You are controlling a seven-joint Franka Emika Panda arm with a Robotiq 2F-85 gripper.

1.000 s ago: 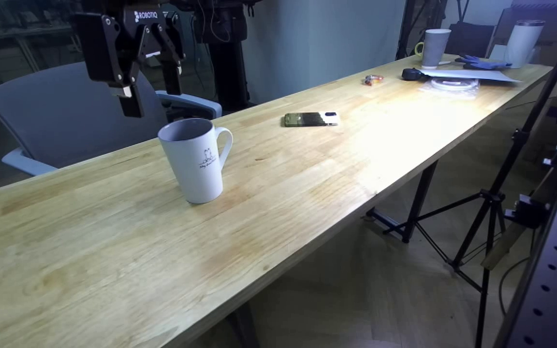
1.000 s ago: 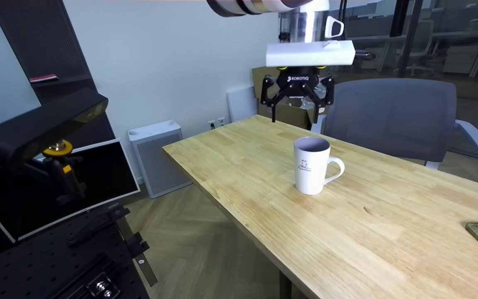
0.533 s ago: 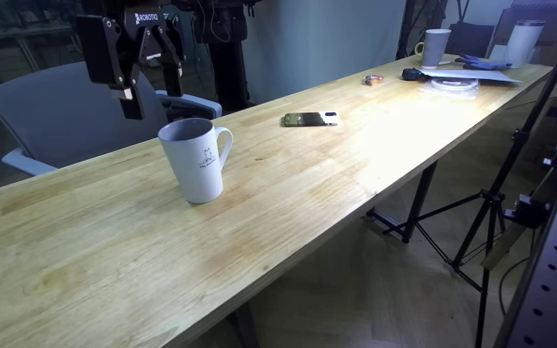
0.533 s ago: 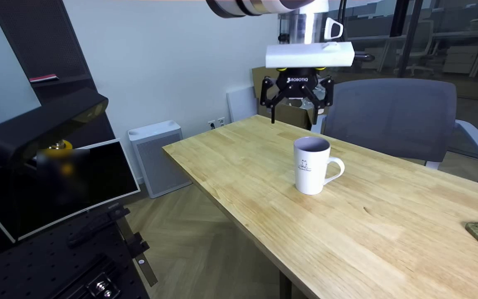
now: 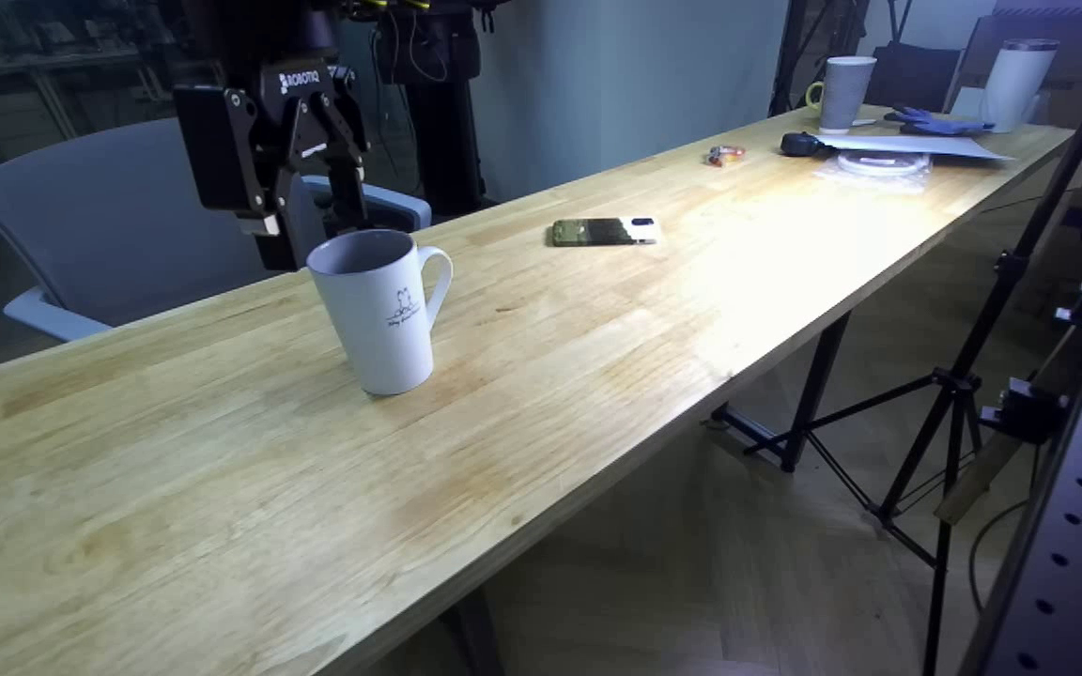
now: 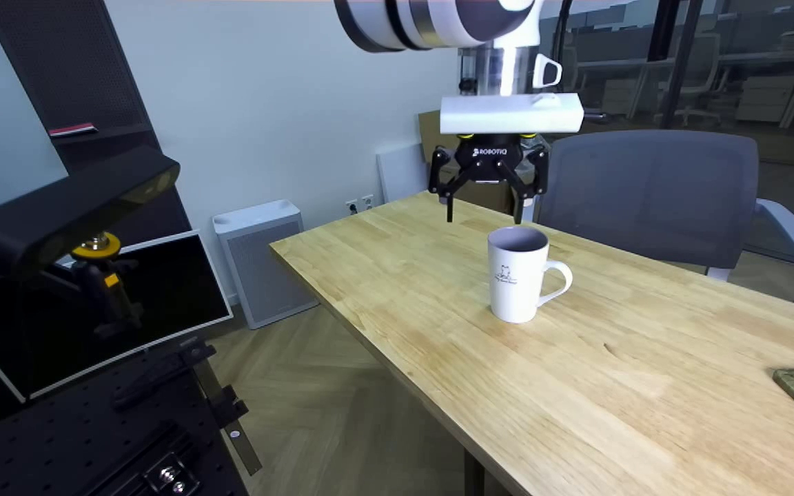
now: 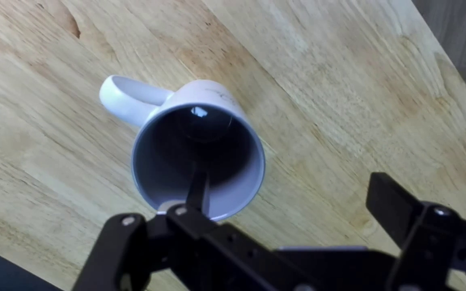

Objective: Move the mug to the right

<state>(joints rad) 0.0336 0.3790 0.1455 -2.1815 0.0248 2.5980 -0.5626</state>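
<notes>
The white mug point(image 5: 377, 324) stands upright on the wooden table point(image 5: 541, 413), with a grey inside, a small printed drawing and one looped handle. It also shows in an exterior view point(image 6: 513, 282) with its handle to the right. The wrist view shows the mug point(image 7: 200, 141) from above, handle at upper left. My gripper point(image 6: 484, 219) is open and empty, pointing down, with its fingertips just above rim height. In an exterior view the gripper point(image 5: 316, 242) is behind the mug. In the wrist view one finger of the gripper point(image 7: 291, 182) overlaps the mug's opening; the other is over bare wood.
A phone point(image 5: 603, 231) lies on the table beyond the mug's handle side. A grey cup point(image 5: 846, 94), a white tumbler point(image 5: 1020, 84), a blue glove point(image 5: 940, 122) and papers are at the far end. A chair point(image 6: 652, 200) stands against the table's far edge.
My gripper has come down toward the mug's rim height, with a slight sideways shift toward the mug in an exterior view. It stays open. The mug has not moved.
</notes>
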